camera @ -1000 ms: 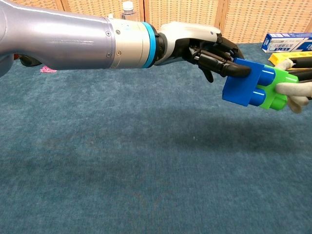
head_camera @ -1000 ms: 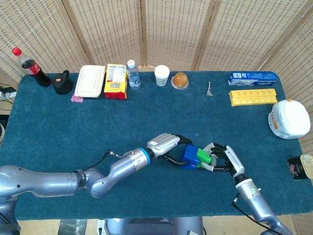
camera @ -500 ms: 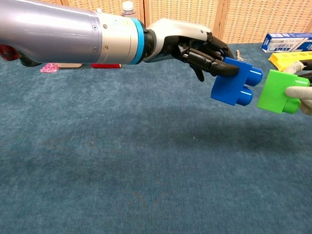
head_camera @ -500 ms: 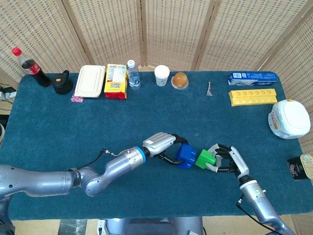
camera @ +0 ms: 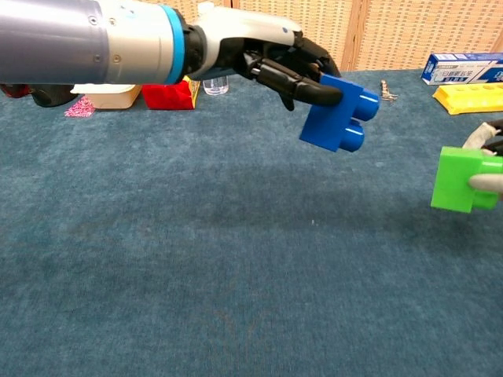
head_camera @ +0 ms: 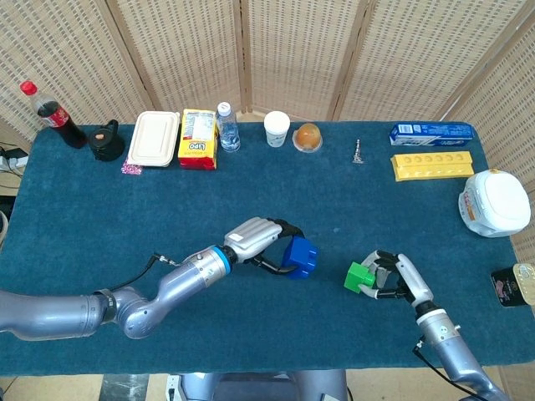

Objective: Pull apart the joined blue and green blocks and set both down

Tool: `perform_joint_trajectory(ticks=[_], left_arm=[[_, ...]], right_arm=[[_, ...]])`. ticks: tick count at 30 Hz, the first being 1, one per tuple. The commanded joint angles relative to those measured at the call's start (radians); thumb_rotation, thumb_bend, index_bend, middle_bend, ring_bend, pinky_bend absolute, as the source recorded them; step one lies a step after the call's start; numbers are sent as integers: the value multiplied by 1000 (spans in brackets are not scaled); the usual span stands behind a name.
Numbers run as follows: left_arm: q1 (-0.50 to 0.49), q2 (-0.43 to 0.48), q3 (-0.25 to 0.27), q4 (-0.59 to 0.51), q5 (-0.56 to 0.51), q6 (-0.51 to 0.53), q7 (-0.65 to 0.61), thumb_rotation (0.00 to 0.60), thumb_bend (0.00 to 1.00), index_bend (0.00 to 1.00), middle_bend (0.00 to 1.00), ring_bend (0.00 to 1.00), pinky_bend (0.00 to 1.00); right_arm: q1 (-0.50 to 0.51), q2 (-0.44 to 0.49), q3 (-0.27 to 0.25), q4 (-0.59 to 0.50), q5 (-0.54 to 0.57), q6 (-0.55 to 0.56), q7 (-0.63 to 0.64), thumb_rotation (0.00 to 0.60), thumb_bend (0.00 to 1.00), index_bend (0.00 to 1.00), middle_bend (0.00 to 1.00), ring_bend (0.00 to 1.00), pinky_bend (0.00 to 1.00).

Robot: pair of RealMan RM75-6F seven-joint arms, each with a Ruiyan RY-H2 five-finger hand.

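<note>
Separated blocks, both held clear of the blue-carpeted surface [head_camera: 125,217]. Blue block [head_camera: 300,256] clamped in the left hand [head_camera: 257,238], dark fingers [camera: 302,85] hooked over its top edge, studs pointing outward. Green block [head_camera: 359,276] pinched at the tips of the right hand [head_camera: 393,276], well apart from the blue one; in the chest view, only the pale fingertips [camera: 483,182] visible against its side at the frame edge.

Risks in setting down, as judged from this pose:
- Shallow hold on the green block: likely to twist or slip out if lowered fast or tipped.
- Blue block tilted: if released from height, liable to land on an edge, tumble and roll on its studs.
- Carpet pile: possible snagging of a corner, tipping a block on contact.
- Hands brought back together during lowering: chance of knocking one block with the other.
</note>
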Motion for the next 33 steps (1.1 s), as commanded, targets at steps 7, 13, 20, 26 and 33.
perform_joint_trajectory(ticks=[7, 13, 20, 26, 33], left_arm=[[49, 48, 70, -71, 3, 104, 109, 330, 426, 412, 336, 228, 265], [77, 53, 115, -92, 14, 182, 205, 323, 426, 412, 336, 228, 265], [96, 5, 151, -69, 8, 229, 297, 327, 426, 412, 337, 228, 265], [102, -26, 166, -46, -4, 233, 344, 327, 425, 411, 336, 228, 255], [65, -88, 207, 7, -109, 217, 506, 325, 393, 305, 301, 149, 148]], right_arm=[[29, -78, -28, 66, 53, -53, -253, 600, 273, 405, 421, 373, 330], [33, -97, -21, 70, 67, -54, -294, 600, 272, 271, 309, 296, 277], [-1, -48, -7, 4, 32, 50, -346, 600, 273, 259, 298, 294, 275], [-22, -10, -11, -41, 10, 94, -374, 600, 273, 259, 298, 293, 275], [-40, 16, -10, -64, 2, 122, -368, 600, 273, 259, 298, 293, 275]])
